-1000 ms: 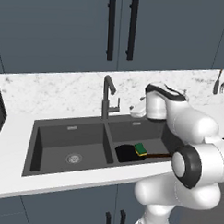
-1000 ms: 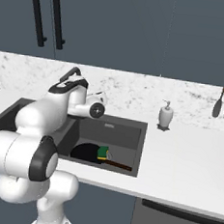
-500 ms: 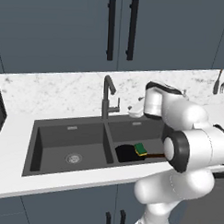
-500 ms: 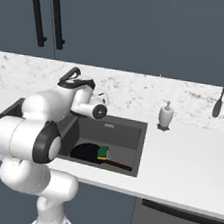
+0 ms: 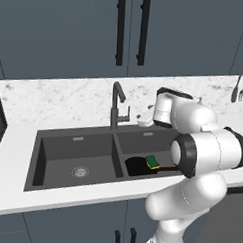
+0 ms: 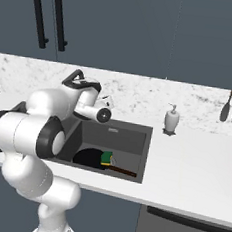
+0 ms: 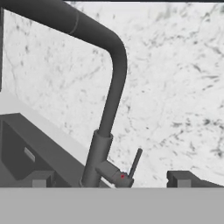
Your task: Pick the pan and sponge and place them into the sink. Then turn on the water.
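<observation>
The black pan point(image 5: 135, 167) lies in the right basin of the dark sink point(image 5: 67, 152), its brown handle point(image 5: 167, 169) pointing right. The green and yellow sponge point(image 5: 153, 161) rests on the pan's right edge. From the other side the pan point(image 6: 88, 158) and sponge point(image 6: 106, 158) sit low in the sink point(image 6: 132, 139). My gripper point(image 7: 109, 180) is open, and its dark fingertips point(image 7: 42, 178) flank the faucet point(image 7: 114, 70) base and its thin side lever point(image 7: 135, 162), a short way off. My wrist point(image 5: 164, 108) hovers just right of the faucet point(image 5: 115, 106). No stream of water shows.
A white soap dispenser point(image 6: 172, 118) stands on the marble counter right of the sink. Utensils point(image 6: 231, 106) hang on the back wall at far right. Dark cabinet doors with black handles point(image 5: 130, 33) rise above the counter.
My hand has edged a little left toward the faucet while the elbow lifted. The jaws stayed open. Pan and sponge have not moved.
</observation>
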Controlling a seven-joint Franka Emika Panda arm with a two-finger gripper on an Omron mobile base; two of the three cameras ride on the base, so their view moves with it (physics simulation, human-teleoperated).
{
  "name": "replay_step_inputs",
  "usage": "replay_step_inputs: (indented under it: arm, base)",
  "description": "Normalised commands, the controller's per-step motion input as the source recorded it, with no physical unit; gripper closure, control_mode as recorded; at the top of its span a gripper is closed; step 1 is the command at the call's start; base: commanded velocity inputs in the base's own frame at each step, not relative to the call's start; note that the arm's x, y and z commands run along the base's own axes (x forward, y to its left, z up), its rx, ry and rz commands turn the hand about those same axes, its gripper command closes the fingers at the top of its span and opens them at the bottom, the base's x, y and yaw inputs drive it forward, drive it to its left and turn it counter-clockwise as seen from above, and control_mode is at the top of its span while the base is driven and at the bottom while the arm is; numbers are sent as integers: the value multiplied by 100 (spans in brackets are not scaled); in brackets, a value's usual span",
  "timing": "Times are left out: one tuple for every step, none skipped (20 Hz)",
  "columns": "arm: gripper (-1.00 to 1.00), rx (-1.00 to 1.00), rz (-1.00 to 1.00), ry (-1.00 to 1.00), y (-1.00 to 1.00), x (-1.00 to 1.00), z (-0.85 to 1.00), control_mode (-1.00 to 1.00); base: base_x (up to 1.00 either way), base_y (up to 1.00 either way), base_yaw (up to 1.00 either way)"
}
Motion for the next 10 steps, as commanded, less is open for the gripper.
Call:
replay_step_inputs:
  arm:
    - [-100,0,0,0,21,14,-9,-100]
    - [-100,0,0,0,21,15,-8,-100]
    - [-100,0,0,0,21,16,-7,-100]
    - [-100,0,0,0,20,20,-4,-100]
    - [-100,0,0,0,17,24,-2,-100]
    - [-100,0,0,0,15,26,0,-100]
    - [-100,0,0,0,9,25,-2,-100]
    - [-100,0,0,0,5,24,-2,-100]
    - [-100,0,0,0,0,24,-2,-100]
    - [-100,0,0,0,0,26,-3,-100]
  base:
    - [0,0,0]
    - [0,0,0]
    - [0,0,0]
    - [0,0,0]
    - [0,0,0]
    - [0,0,0]
    - [0,0,0]
    - [0,0,0]
    - [0,0,0]
    - [0,0,0]
